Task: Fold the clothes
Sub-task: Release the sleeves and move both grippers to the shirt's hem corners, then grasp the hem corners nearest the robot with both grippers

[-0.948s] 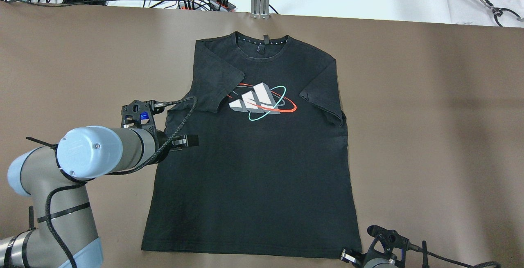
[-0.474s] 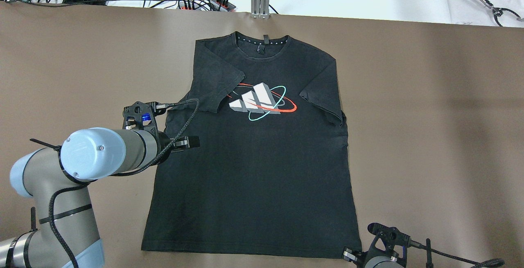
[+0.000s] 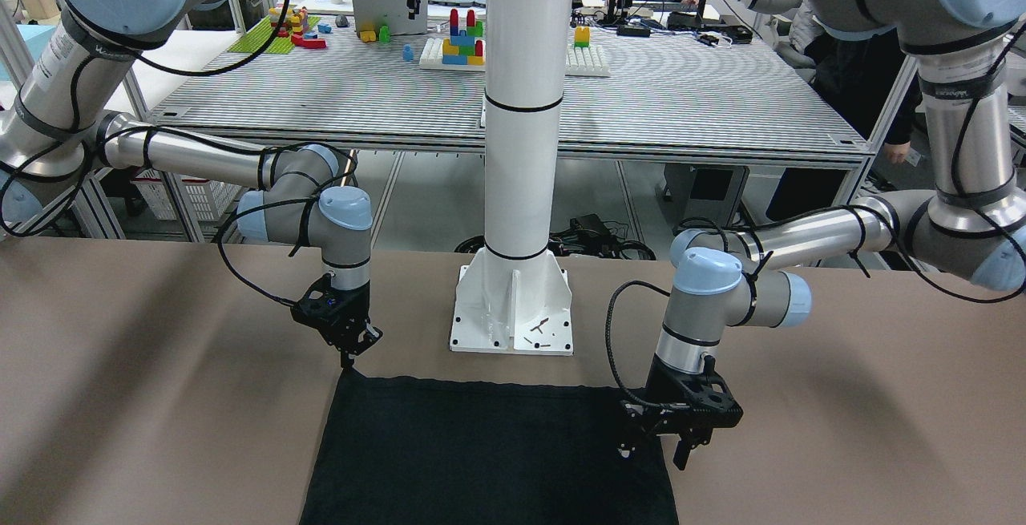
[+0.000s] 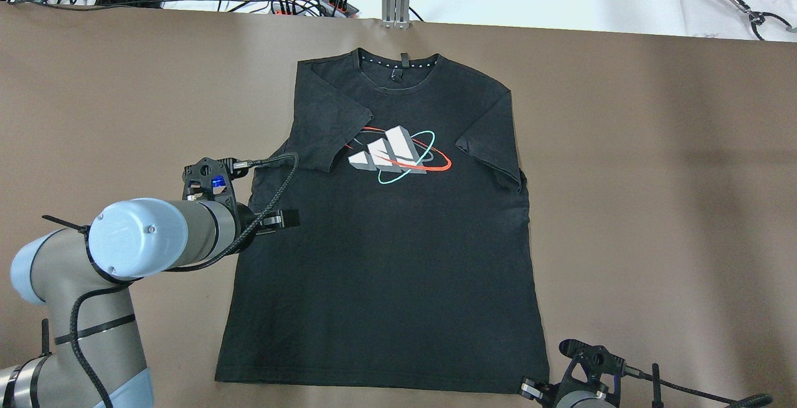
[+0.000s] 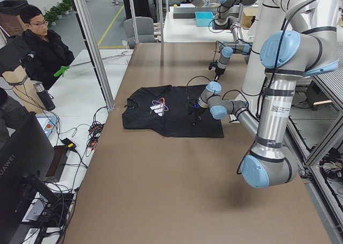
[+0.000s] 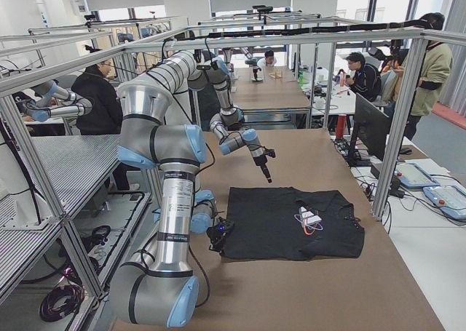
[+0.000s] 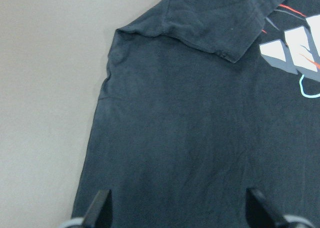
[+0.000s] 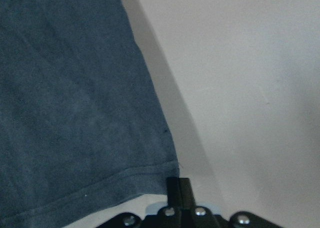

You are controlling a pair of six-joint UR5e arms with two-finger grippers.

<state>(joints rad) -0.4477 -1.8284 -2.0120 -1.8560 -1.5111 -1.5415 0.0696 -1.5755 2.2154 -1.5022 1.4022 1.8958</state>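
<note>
One black T-shirt (image 4: 386, 258) is laid flat on the brown table (image 4: 654, 177), its side edge overhung by the left gripper (image 3: 653, 453), fingers apart, its hem corner neared by the right gripper (image 3: 350, 357), fingers together, with a white base plate (image 3: 513, 325) near the hem.

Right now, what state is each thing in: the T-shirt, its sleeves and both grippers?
black T-shirt: spread flat, print up
sleeves: both folded in onto the chest
left gripper: open, over the shirt's side edge
right gripper: shut, at a hem corner
</note>
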